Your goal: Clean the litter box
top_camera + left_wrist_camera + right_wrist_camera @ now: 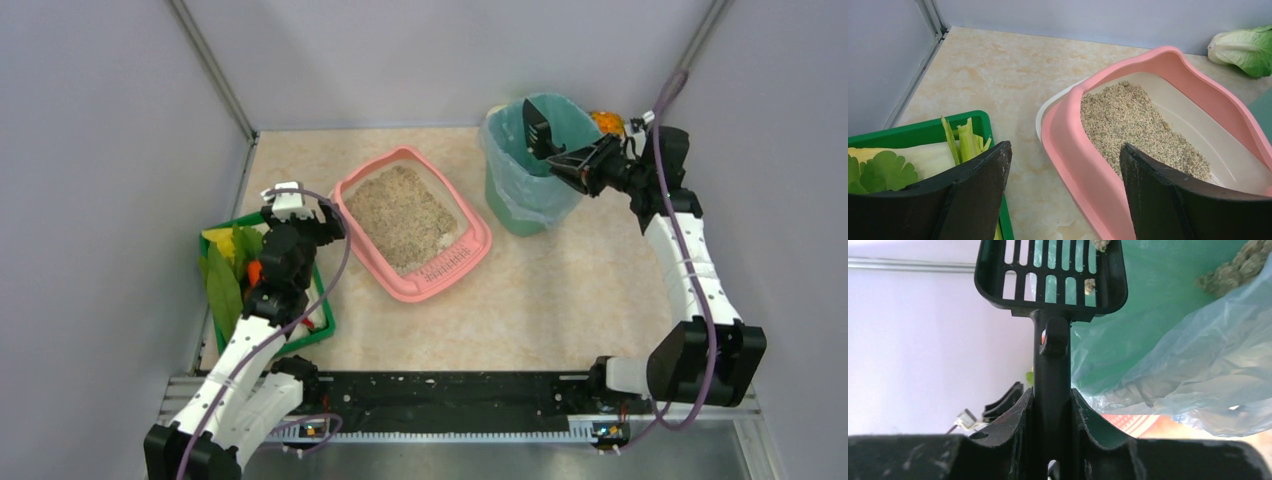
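The pink litter box (440, 285) lies at the table's centre with beige litter (400, 205) inside. My left gripper (325, 222) hovers open at its left end, one finger over the green tray, the other by the box's left rim; the pink rim (1068, 150) lies well below the fingers, untouched. My right gripper (592, 165) is shut on the handle (1052, 365) of a black slotted scoop (540, 130), held over the teal-lined bin (525, 190). The scoop head (1050, 275) carries a couple of small clumps (1090, 286).
A green tray (322, 330) with leafy greens (222, 285) sits at the left, its edge (923, 131) beside the litter box. A lettuce head (1245, 47) lies by the back wall. An orange item (607, 122) sits behind the bin. Walls enclose three sides.
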{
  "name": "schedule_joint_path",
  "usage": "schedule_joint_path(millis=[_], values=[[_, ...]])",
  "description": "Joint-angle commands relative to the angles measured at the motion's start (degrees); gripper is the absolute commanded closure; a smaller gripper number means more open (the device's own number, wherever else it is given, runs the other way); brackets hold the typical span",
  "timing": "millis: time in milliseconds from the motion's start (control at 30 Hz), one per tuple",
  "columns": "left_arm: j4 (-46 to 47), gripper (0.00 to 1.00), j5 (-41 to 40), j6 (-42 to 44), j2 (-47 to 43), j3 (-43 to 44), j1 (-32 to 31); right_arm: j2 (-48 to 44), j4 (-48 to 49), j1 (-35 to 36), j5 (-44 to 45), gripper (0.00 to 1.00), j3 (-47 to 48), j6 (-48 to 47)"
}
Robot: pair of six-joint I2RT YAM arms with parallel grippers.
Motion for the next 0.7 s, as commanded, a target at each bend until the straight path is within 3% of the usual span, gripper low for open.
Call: schedule_joint_path(millis=[0, 33, 67, 100, 167, 333, 467, 533, 633, 667], values=[[4.14, 0.16, -0.71, 0.84, -0.66, -0.31, -0.41, -3.68, 9.97, -1.69, -3.79, 1.00, -1.92, 10.65], [4.16, 0.16, -0.76, 0.93, -0.60, -0.29, -0.49, -3.88, 11.26, -1.94, -4.92, 1.00, -2.94, 13.09], [3.97, 0.16, -0.74, 1.09, -0.60, -0.21, -0.57, -4.43, 20.74, -1.93, -7.83, 1.00, -5.08, 17.43], [3.74, 0.17, -0.77, 1.20, -0.51, -0.03, -0.66, -4.97, 23.04, -1.97, -7.88, 1.00, -6.06, 18.46], [3.78, 0.16, -1.17, 1.45, -0.22, 0.05, -0.83, -5.09, 14.21, -2.84, -5.92, 1.00, -3.59, 13.07], [3.29, 0.17, -1.06, 1.61, 0.14, 0.41, -1.21, -4.01, 30.03, -3.11, -11.98, 1.00, -9.08, 21.81], [2.81, 0.16, -1.48, 2.06, -0.38, 0.51, -1.21, -4.74, 18.08, -3.11, -7.80, 1.00, -6.62, 11.85], [2.72, 0.16, -1.69, 2.14, -0.51, 0.46, -1.29, -4.15, 2.81, -3.04, -1.60, 1.00, -0.03, -0.51], [3.09, 0.17, -1.25, 1.84, -0.09, 0.49, -1.30, -3.54, 0.17, -3.29, -2.98, 1.00, 1.33, -5.15], [3.21, 0.16, -1.01, 1.79, 0.06, 0.58, -1.36, -3.55, 3.33, -3.29, -4.73, 1.00, 0.08, -4.60]])
